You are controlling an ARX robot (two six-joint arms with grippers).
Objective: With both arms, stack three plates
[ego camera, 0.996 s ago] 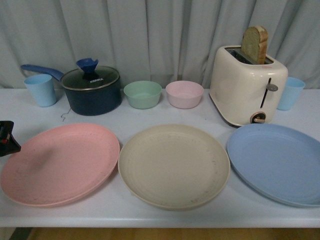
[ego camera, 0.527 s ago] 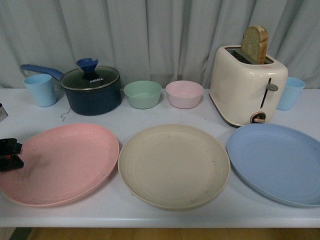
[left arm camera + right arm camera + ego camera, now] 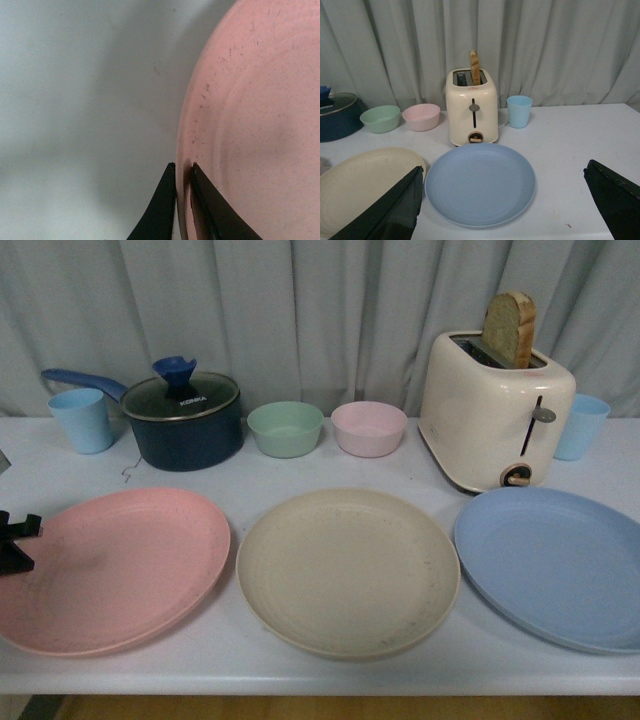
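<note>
Both the left wrist and the overhead view show us the left gripper clamped on the pink plate rim; the right gripper gapes wide, facing the blue plate.

Left plate, middle plate, right plate in row (toaster behind right).

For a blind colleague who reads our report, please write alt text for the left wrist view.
The left gripper pinches the rim of the pink plate, its two black tips close together, one on the outer side of the rim and one on the inner side. The plate fills about half of the picture; the rest shows the pale grey table.
</note>
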